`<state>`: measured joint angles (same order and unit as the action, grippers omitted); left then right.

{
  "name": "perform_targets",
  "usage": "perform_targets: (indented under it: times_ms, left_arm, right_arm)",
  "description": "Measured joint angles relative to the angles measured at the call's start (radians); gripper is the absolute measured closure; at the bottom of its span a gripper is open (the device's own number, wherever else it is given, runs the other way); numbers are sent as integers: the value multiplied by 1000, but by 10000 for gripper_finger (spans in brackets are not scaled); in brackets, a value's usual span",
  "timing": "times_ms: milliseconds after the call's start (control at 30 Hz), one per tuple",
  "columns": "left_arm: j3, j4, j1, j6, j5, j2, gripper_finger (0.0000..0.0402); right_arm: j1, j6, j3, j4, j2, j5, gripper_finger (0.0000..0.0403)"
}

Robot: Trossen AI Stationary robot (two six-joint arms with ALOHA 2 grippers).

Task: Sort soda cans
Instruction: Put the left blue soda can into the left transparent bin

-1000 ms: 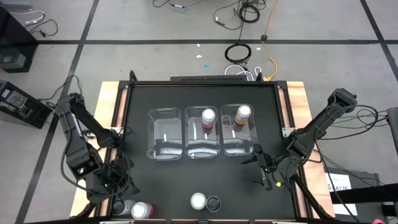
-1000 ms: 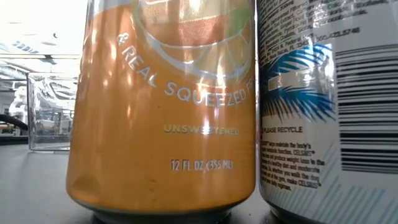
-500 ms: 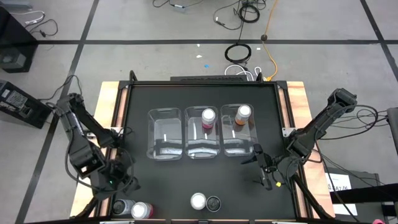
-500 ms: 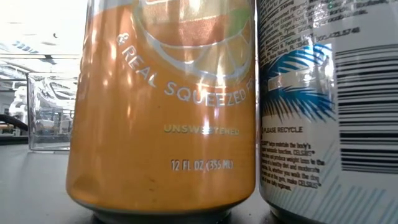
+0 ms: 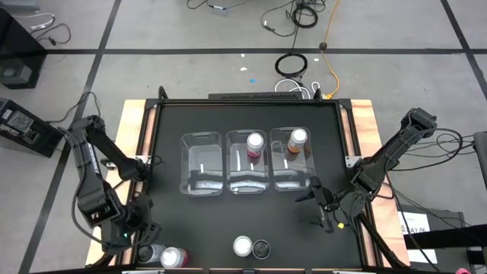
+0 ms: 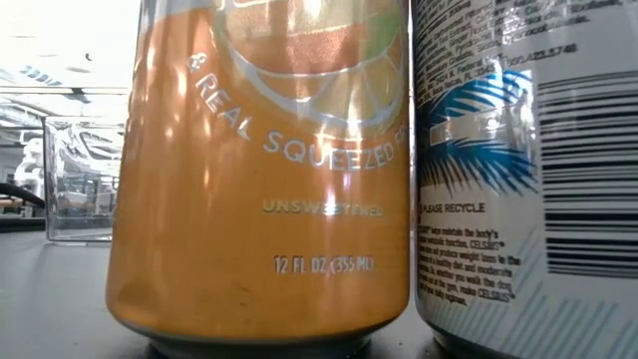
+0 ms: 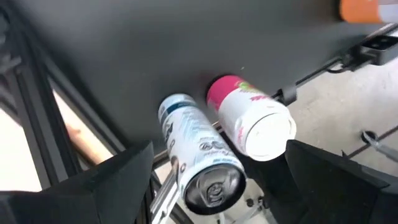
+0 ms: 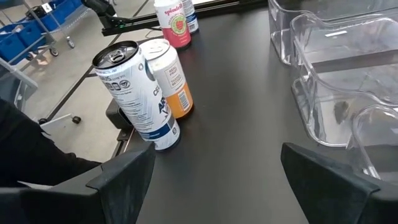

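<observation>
Hovering left gripper with fingers spread wide, right by pink can and white-and-blue can. Idling right gripper, also spread, beside bins.

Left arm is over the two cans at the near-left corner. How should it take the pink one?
Grip the pink can across its round body, coming straight down. It stands upright, and the white-and-blue can sits close beside it, so set the left gripper's open fingers on the two sides away from that neighbour.
</observation>
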<state>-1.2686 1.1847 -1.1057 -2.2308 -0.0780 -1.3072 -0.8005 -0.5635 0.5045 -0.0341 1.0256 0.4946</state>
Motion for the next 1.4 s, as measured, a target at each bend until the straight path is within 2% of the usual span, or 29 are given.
perform_targets:
  times_ms: [233,533,933,1400]
  left_arm:
    - [0,-25,-50,-115,0,-60,29]
    - [-1,-113,-71,-157,-1,-152,29]
    - [-131,-8,-88,-174,45,-243,29]
    - [-145,2,-89,-173,48,-315,29]
  right_arm:
    - [0,-1,0,0,0,-3,62]
    - [0,-1,0,0,0,-3,62]
    - [0,-1,0,-1,0,-3,62]
    - [0,-1,0,-9,0,-3,62]
